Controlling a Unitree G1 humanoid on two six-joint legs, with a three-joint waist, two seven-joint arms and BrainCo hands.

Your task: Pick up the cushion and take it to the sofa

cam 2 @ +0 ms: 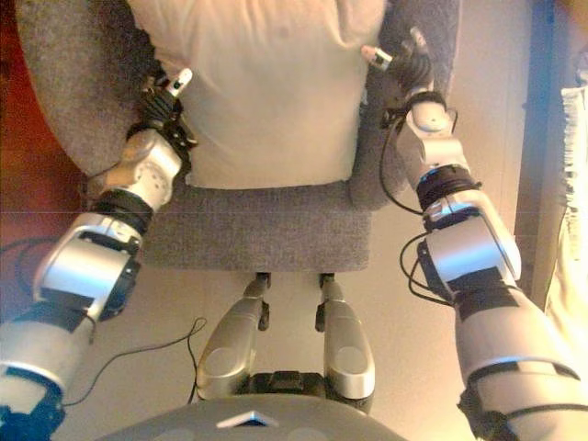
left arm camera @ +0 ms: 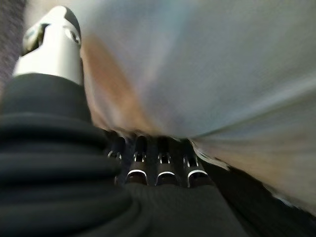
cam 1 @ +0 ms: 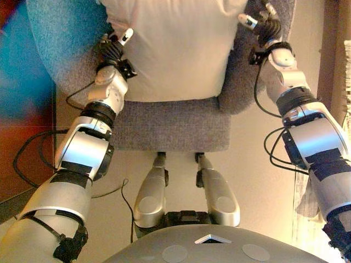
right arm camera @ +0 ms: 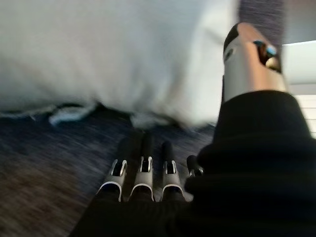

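Observation:
A cream cushion (cam 1: 175,49) lies on the seat of a grey armchair (cam 1: 170,126), against its back. My left hand (cam 1: 114,52) is at the cushion's left edge. In the left wrist view its straight fingers (left arm camera: 148,163) reach under the cushion (left arm camera: 197,64) and the thumb (left arm camera: 52,44) stands up beside it. My right hand (cam 1: 263,27) is at the cushion's right edge, between cushion and armrest. In the right wrist view its fingers (right arm camera: 143,168) lie straight on the seat fabric (right arm camera: 49,173), tips at the cushion's lower edge (right arm camera: 98,54), thumb raised. Both hands are open.
The armchair's curved armrests (cam 1: 247,82) close in both sides of the cushion. Red-brown floor (cam 1: 22,159) lies to the left, pale floor (cam 1: 258,164) in front and to the right. A pale cloth (cam 2: 574,184) hangs at the far right edge.

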